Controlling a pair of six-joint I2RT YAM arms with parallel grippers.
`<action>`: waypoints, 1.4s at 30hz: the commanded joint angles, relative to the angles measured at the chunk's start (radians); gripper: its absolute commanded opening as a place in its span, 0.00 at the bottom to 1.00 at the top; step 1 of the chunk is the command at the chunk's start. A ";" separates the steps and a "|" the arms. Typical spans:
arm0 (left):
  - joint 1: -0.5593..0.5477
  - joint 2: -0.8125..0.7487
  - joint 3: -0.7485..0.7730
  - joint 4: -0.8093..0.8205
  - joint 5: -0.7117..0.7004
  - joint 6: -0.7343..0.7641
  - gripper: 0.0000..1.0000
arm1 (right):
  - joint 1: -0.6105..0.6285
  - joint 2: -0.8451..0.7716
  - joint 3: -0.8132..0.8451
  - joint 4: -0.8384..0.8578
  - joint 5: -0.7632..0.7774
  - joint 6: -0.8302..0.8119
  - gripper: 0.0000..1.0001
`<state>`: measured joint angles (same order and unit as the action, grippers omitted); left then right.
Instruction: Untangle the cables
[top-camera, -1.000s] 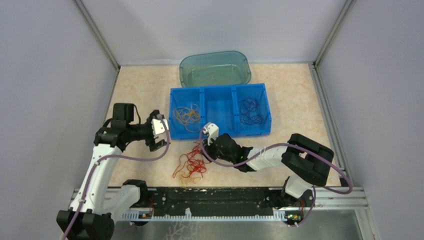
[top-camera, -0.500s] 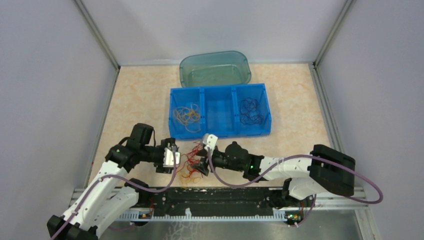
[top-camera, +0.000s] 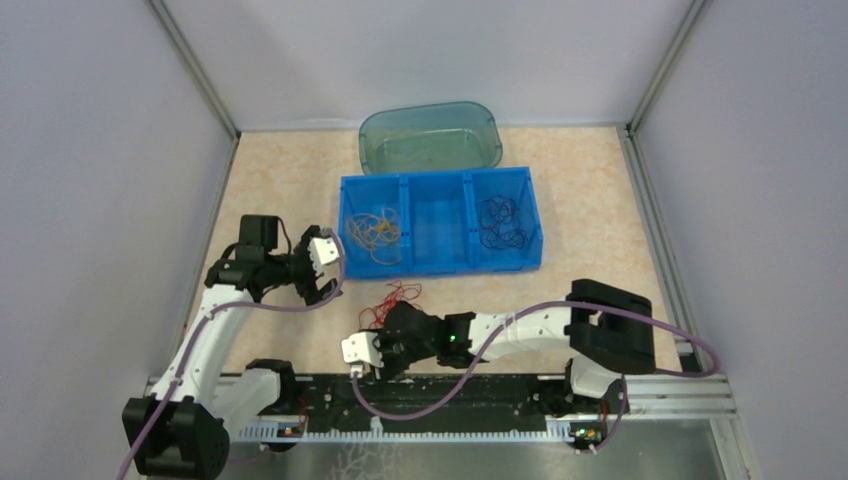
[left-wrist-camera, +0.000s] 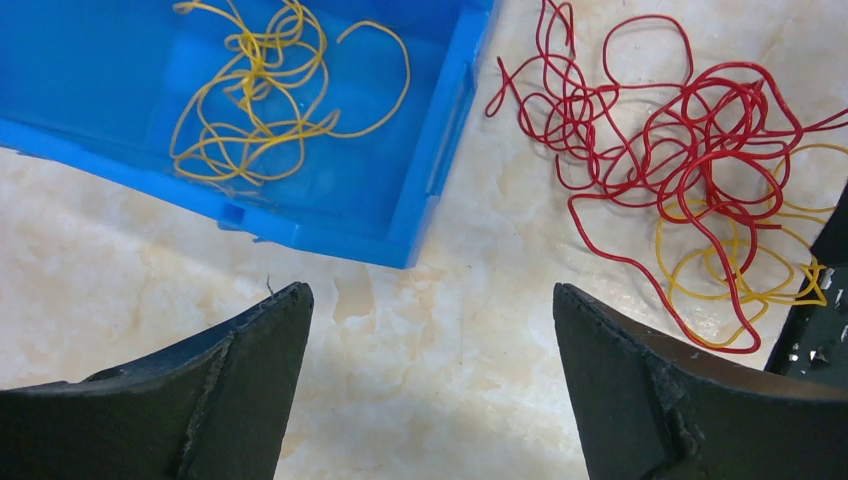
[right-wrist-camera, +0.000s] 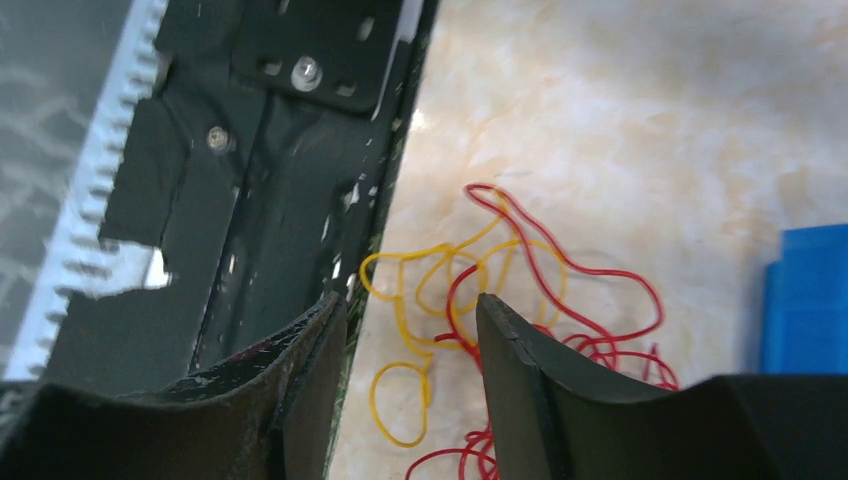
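The cables lie in a loose tangle of red strands (left-wrist-camera: 680, 130) on the table, with a few yellow loops (left-wrist-camera: 745, 265) under its near side. In the top view only part of the red tangle (top-camera: 396, 298) shows beside my right arm. My right gripper (right-wrist-camera: 410, 300) hovers low over the clump's near edge, by the black rail. It is open, with yellow loops (right-wrist-camera: 425, 275) lying on the table between its fingers. My left gripper (left-wrist-camera: 430, 300) stands wide open over bare table left of the clump, holding nothing.
A blue three-part bin (top-camera: 440, 262) behind the clump holds yellow cables (top-camera: 372, 232) on the left and dark ones (top-camera: 500, 222) on the right. A teal tub (top-camera: 430, 135) sits behind it. The black rail (right-wrist-camera: 270, 150) runs along the near edge.
My right gripper has opened and swung from the bin's front down to the near rail, over the clump. My left gripper dipped toward the clump, then pulled back left toward the bin.
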<state>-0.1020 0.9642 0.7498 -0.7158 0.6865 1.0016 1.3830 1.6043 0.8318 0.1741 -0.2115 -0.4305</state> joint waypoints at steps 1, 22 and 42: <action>0.025 0.005 0.056 -0.025 0.085 -0.013 0.95 | 0.013 0.056 0.082 -0.097 0.003 -0.127 0.48; 0.085 -0.096 0.198 -0.124 0.313 0.017 0.96 | -0.323 -0.153 -0.104 0.368 -0.091 0.518 0.00; -0.036 -0.188 0.089 -0.153 0.474 0.144 0.77 | -0.461 -0.124 -0.197 0.894 -0.366 1.015 0.00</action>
<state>-0.0715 0.7780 0.8532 -0.9756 1.0939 1.2209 0.9279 1.4666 0.5896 0.9554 -0.5316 0.5320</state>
